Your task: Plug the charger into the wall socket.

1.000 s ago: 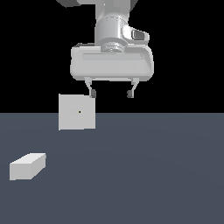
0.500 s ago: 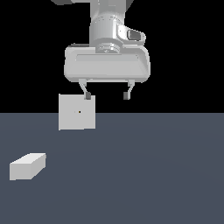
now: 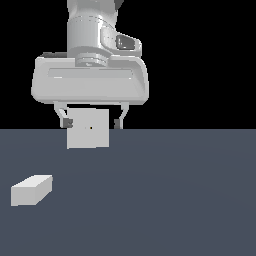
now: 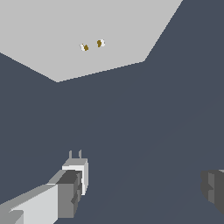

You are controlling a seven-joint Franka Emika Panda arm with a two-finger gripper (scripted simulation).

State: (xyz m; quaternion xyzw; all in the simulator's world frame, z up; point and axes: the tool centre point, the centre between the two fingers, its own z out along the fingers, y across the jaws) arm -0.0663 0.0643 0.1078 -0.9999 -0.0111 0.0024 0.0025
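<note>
— What does the exterior view show?

— The grey two-fingered gripper (image 3: 91,122) hangs above the dark grey floor (image 3: 175,200), fingers spread wide with nothing between them. Behind it stands the flat upright white square wall socket (image 3: 88,134). The small off-white oblong charger block (image 3: 31,190) lies on the floor well apart, toward the exterior view's left.

— And the wrist view?

— The socket (image 4: 83,35) shows two small brownish holes. The charger (image 4: 77,169), two prongs up, sits beside one dark finger pad (image 4: 69,192), possibly touching; that's unclear.
</note>
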